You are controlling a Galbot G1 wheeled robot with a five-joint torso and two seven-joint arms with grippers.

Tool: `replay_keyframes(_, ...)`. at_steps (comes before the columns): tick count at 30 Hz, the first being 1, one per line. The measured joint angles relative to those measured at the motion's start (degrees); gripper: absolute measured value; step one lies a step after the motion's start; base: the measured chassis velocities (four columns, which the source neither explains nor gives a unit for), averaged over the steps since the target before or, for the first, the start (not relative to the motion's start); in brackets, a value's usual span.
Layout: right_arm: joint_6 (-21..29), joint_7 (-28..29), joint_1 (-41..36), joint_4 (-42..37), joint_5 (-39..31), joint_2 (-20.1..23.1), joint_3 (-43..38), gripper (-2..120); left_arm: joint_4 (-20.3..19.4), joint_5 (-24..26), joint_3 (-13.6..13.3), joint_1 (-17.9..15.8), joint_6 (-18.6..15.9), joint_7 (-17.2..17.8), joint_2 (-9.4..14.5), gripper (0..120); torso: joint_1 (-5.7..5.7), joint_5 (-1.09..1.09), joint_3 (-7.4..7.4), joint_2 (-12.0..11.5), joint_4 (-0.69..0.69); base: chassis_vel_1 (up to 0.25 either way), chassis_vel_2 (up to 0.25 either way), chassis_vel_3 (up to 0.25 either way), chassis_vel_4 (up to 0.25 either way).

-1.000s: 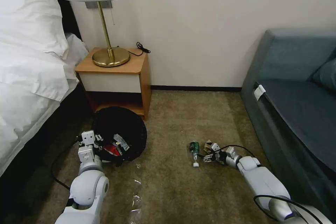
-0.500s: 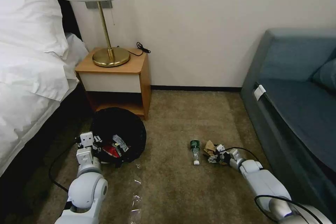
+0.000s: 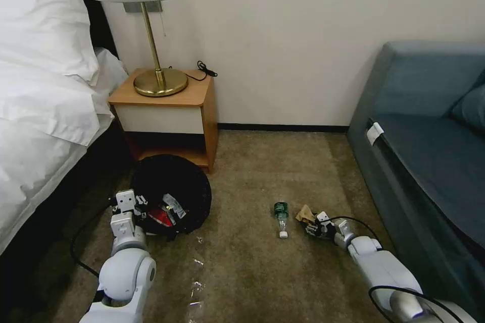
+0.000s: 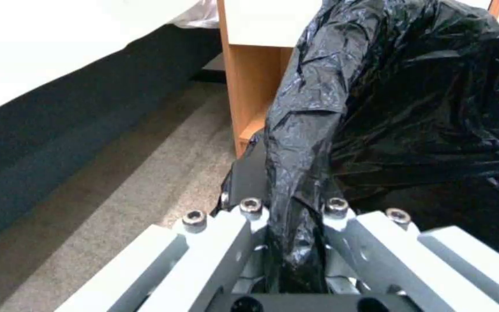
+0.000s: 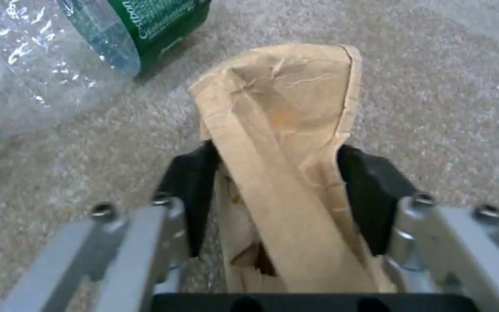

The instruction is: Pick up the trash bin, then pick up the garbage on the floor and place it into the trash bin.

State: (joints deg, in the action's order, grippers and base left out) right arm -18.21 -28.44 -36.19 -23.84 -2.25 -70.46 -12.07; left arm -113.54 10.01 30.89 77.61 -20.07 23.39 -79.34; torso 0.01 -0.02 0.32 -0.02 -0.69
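Figure: right gripper (image 3: 314, 227) low over the carpet (image 3: 252, 272), its black pads (image 5: 195, 203) closing on the crumpled brown paper (image 5: 287, 173), which stands up between them; in the head view the paper (image 3: 303, 213) sits at the gripper's tip, just beside the bottle (image 3: 281, 216). The bottle lies on its side, white cap toward the robot, green label (image 5: 157, 19) near the paper. Left gripper (image 3: 132, 206) at the near rim of the bin (image 3: 172, 186), jaws clamped on a fold of the black bag (image 4: 301, 182) over that rim. The bin sits beside the nightstand (image 3: 166, 111); a red-white wrapper (image 3: 160, 216) lies inside it.

Risks, as judged from this moment:
- The paper is thin and crushed, and the pads appear to be closing on only its lower folds. It could slip out or tear during the lift and the carry across to the bin.
- The bottle lies close by. A sideways sweep of the right arm could knock it and set it rolling away
- The left jaws hold mostly bag film; whether the rigid rim is also caught cannot be told. If only film is held, the liner could pull free or the bin could tilt, spilling the wrapper.
- A cable (image 3: 353, 221) loops beside the right wrist and could snag
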Motion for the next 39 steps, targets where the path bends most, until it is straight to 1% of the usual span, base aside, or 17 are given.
replay_keyframes(2, 0.0, 0.0, 0.4, 0.0, 0.0, 0.0, 0.1, 34, 0.1, 0.0, 0.1, -0.1, 0.0, 0.0, 0.1, 3, 0.0, 0.0, 0.0, 0.0, -0.01, 0.0, 0.0, 0.0, 0.0)
replay_keyframes(5, 0.1, 0.0, 0.6, 0.0, 0.0, -0.1, 0.2, 29, 0.2, 0.1, 0.1, -0.1, 0.0, 0.0, 0.1, 3, 0.0, 0.0, 0.0, 0.0, -0.01, 0.0, 0.0, 0.0, 0.0)
replay_keyframes(7, 0.1, 0.0, 0.9, 0.1, 0.0, -0.1, 0.3, 18, 0.3, 0.1, 0.1, -0.2, 0.0, 0.0, 0.1, 3, 0.0, 0.0, 0.0, 0.0, -0.01, 0.0, 0.0, 0.0, 0.0)
replay_keyframes(8, 0.1, 0.0, 0.9, 0.1, 0.0, -0.1, 0.3, 18, 0.3, 0.1, 0.1, -0.2, 0.0, 0.0, 0.1, 3, 0.0, 0.0, 0.0, 0.0, -0.01, 0.0, 0.0, 0.0, 0.0)
replay_keyframes(13, 0.1, 0.0, 0.9, 0.2, 0.0, -0.6, 0.3, 0, 0.6, 0.2, 0.0, -0.6, 0.1, 0.0, 0.1, 3, 0.0, 0.0, 0.0, 0.0, 0.0, 0.0, 0.0, 0.0, 0.0)
replay_keyframes(19, -0.4, 0.8, 0.4, -1.4, -1.0, -0.7, 0.1, 0, 0.7, 0.4, 0.0, -1.0, 0.1, 0.0, 0.3, 3, 0.0, 0.02, 0.01, 0.0, -0.01, 0.0, 0.0, 0.0, 0.0)
replay_keyframes(21, -2.4, 2.2, -0.8, -6.9, -3.8, -0.4, 0.6, 0, 0.9, 0.4, 0.0, -1.1, 0.1, 0.0, 0.4, 3, 0.0, 0.01, 0.0, 0.0, 0.01, 0.0, 0.0, 0.0, 0.0)
replay_keyframes(22, -2.4, 2.2, -0.8, -6.9, -3.8, -0.4, 0.6, 0, 0.9, 0.4, 0.0, -1.1, 0.1, 0.0, 0.4, 3, 0.0, 0.01, 0.0, 0.0, 0.01, 0.0, 0.0, 0.0, 0.0)
replay_keyframes(23, -3.3, 3.0, -1.9, -12.3, -5.7, 0.0, 1.1, 0, 1.1, 0.5, -0.1, -1.2, 0.1, 0.0, 0.3, 3, 0.0, 0.01, 0.01, 0.0, 0.0, 0.0, 0.0, 0.0, 0.0)
replay_keyframes(25, -3.3, 3.0, -1.9, -12.3, -5.7, 0.0, 1.1, 0, 1.1, 0.5, -0.1, -1.2, 0.1, 0.0, 0.3, 3, 0.0, 0.01, 0.01, 0.0, 0.0, 0.0, 0.0, 0.0, 0.0)
replay_keyframes(26, -5.9, 4.3, -2.5, -18.3, -7.1, -0.3, 1.8, 0, 1.3, 0.5, -0.2, -1.4, 0.1, 0.0, 0.1, 3, 0.0, -0.01, 0.0, 0.0, 0.0, 0.0, 0.0, 0.0, 0.0)
replay_keyframes(28, -7.8, 5.3, -2.5, -20.7, -7.3, -1.0, 2.4, 0, 1.4, 0.5, -0.3, -1.6, 0.1, 0.0, 0.0, 3, 0.0, -0.03, 0.0, 0.0, 0.0, 0.0, 0.0, 0.0, 0.0)
replay_keyframes(30, -9.4, 9.1, -2.1, -26.8, -8.0, -2.1, 5.4, 0, 1.7, 0.5, -0.4, -1.9, 0.1, -0.1, -0.3, 3, 0.0, 0.01, 0.0, 0.0, 0.03, 0.0, 0.0, 0.0, 0.0)
replay_keyframes(34, -9.5, 13.6, -1.7, -31.9, -9.2, -3.1, 9.5, 0, 1.9, 0.5, -0.4, -2.1, 0.1, -0.1, -0.4, 3, 0.0, -0.01, 0.0, 0.0, 0.02, 0.0, 0.0, 0.0, 0.0)
replay_keyframes(36, -7.4, 19.2, -1.2, -38.4, -11.1, -4.1, 15.0, 0, 2.2, 0.5, -0.4, -2.1, 0.1, -0.2, -0.6, 3, 0.0, -0.03, 0.01, 0.0, -0.01, 0.0, 0.0, 0.0, 0.0)
replay_keyframes(38, -6.7, 20.6, -1.0, -40.4, -11.6, -4.4, 16.7, 0, 2.2, 0.5, -0.4, -2.2, 0.1, -0.2, -0.7, 3, 0.0, -0.03, 0.0, 0.0, 0.01, 0.0, 0.0, 0.0, 0.0)
replay_keyframes(39, -5.5, 23.7, -0.3, -44.4, -12.6, -4.9, 20.4, 0, 2.4, 0.5, -0.4, -2.4, 0.1, -0.3, -0.9, 3, 0.0, -0.01, 0.0, 0.0, 0.01, 0.0, 0.0, 0.0, 0.0)
